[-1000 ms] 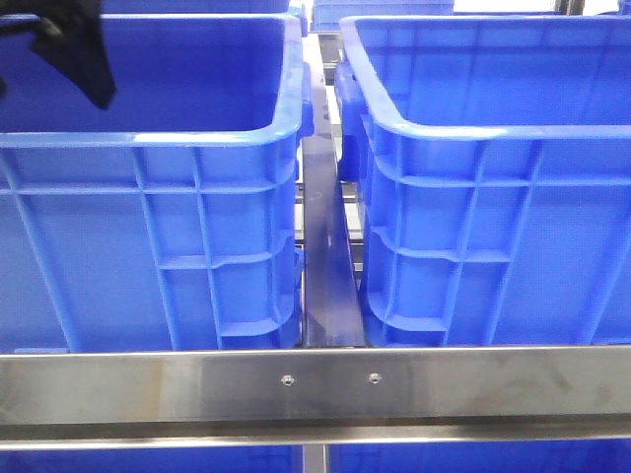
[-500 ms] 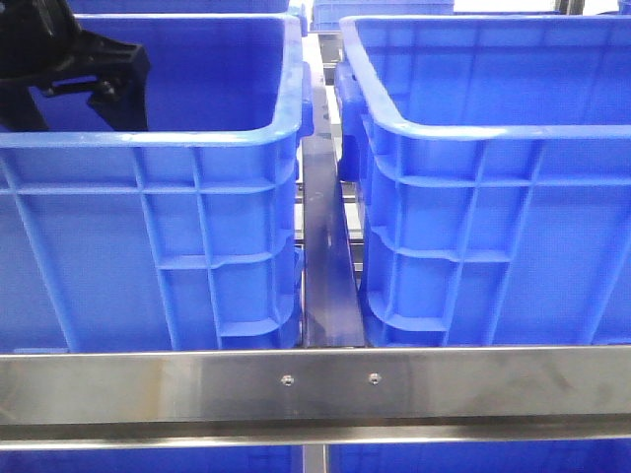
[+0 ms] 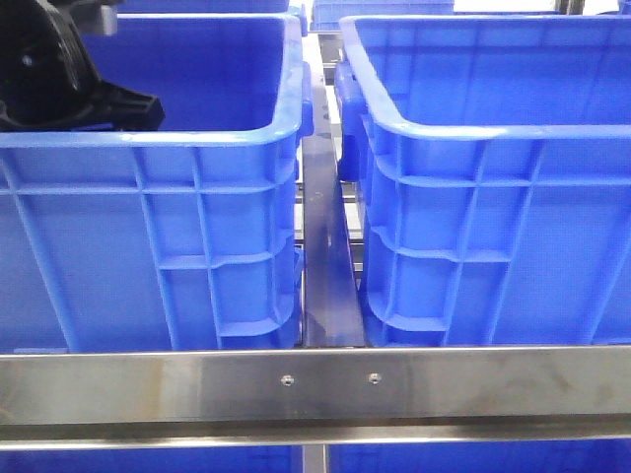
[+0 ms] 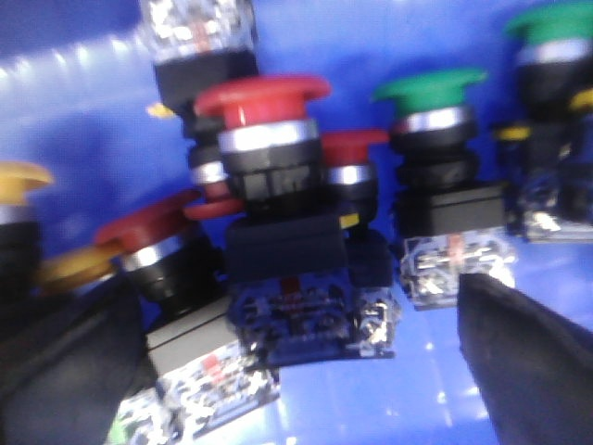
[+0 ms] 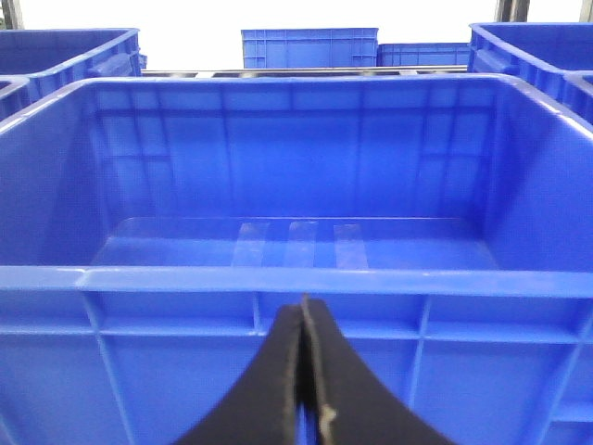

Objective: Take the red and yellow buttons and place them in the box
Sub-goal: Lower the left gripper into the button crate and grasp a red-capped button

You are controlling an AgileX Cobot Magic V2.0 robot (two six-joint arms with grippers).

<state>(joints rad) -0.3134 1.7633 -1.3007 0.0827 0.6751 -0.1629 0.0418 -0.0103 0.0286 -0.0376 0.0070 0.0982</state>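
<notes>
Looked over the steel rail [image 3: 315,379] in the foreground of the front view, then the two blue crates behind it. Found the left gripper [image 3: 69,89] dipped inside the left crate [image 3: 197,133], near its front wall, wrist above the rim and fingertips hidden below it. Found the right crate [image 3: 473,128] bare inside as far as the right wrist view reached, with only strips of clear tape on its floor.

Read the left wrist view for the relation that matters: fingers [image 4: 528,362] spread wide apart, holding nothing, with a red button [image 4: 287,232] straight ahead in the gap between them. Judged its long axis to run away from the gripper, dark contact block nearest the fingers and red mushroom cap farthest. Noted more red caps crowded beside it, a yellow button [image 4: 18,176] off to one edge and green buttons [image 4: 431,88] toward the other, all lying on the crate floor. Could not tell whether either finger touched a neighbour; picture blurred there.

Placed the left arm as by far the nearer, already down among the parts. Saw the right gripper [image 5: 303,371] pressed together, empty, hovering outside the near wall of the right crate. Reckoned the next move a short advance and a squeeze across the red button's body, with a neighbour perhaps caught too.
</notes>
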